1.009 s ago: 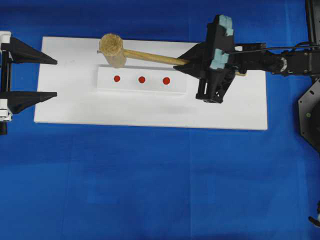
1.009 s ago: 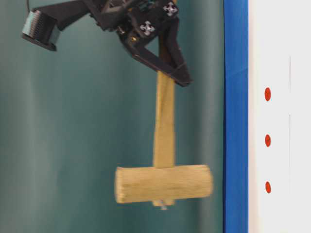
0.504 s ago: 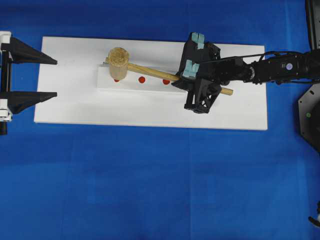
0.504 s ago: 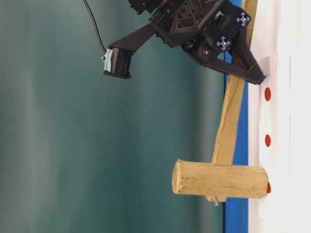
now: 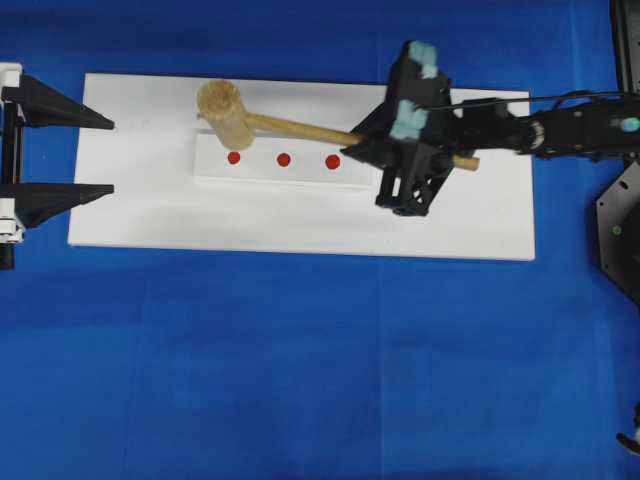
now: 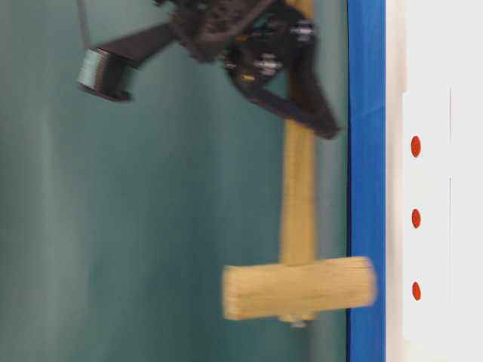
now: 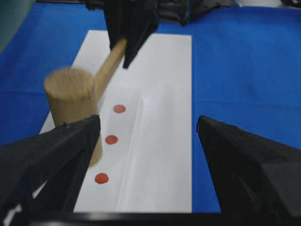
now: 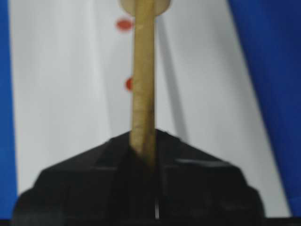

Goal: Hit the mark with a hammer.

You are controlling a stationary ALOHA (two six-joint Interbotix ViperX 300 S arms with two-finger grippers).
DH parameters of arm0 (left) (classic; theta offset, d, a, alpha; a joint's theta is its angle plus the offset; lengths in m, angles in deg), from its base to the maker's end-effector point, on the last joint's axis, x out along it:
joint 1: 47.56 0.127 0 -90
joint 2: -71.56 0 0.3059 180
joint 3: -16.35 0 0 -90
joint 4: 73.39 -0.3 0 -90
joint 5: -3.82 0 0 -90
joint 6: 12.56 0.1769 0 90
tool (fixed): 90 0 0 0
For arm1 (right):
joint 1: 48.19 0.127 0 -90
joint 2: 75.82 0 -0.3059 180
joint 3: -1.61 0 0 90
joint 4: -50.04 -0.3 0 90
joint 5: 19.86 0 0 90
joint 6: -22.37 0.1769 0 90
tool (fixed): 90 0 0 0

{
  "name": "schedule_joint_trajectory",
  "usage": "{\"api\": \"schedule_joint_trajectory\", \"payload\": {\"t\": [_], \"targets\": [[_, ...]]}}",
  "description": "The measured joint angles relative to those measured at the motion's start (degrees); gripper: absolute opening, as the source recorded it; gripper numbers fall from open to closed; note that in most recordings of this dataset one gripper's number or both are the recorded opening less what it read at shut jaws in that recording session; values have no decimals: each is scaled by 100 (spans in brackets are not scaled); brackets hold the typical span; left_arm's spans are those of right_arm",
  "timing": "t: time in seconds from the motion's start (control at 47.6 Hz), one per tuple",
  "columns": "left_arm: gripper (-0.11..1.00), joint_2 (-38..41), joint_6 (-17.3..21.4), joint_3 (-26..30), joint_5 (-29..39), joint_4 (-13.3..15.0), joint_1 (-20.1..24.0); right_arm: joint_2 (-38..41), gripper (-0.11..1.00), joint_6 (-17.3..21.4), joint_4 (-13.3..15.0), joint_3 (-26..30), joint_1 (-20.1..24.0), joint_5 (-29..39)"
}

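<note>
The right hand (image 5: 372,140) is pinching the hammer (image 5: 262,117) partway along its flat handle, holding the head just clear above the white board (image 5: 470,215) beside the end red mark (image 5: 234,157). Being stiff, head-heavy wood, it is likely wanting a firm mid-handle grip. The left hand (image 5: 70,155) is sitting spread at the board's far end.

The hammer (image 5: 228,110) is pale, unvarnished wood, its head's end face rough and fibrous, its flat handle smoother and matt. The board (image 5: 300,215) beneath it looks like smooth white plastic or foam sheet with a faint sheen, bearing flat red dots (image 5: 283,159). The worktop (image 5: 300,370) is covered in matt blue cloth-like material. Both the right gripper (image 5: 365,140) and the left gripper (image 5: 105,155) are matt black plastic.
</note>
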Motion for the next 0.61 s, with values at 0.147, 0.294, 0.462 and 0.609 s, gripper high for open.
{"api": "schedule_joint_trajectory", "payload": {"t": [0.147, 0.294, 0.462, 0.609], "targets": [[81, 0, 0, 0, 0, 0, 0, -343, 2, 0, 62, -176, 0, -9], [81, 0, 0, -9, 0, 0, 0, -475, 2, 0, 62, -308, 9, -9], [81, 0, 0, -9, 0, 0, 0, -598, 2, 9, 62, -483, 26, -18], [81, 0, 0, 0, 0, 0, 0, -756, 2, 9, 62, -694, 26, -18]]}}
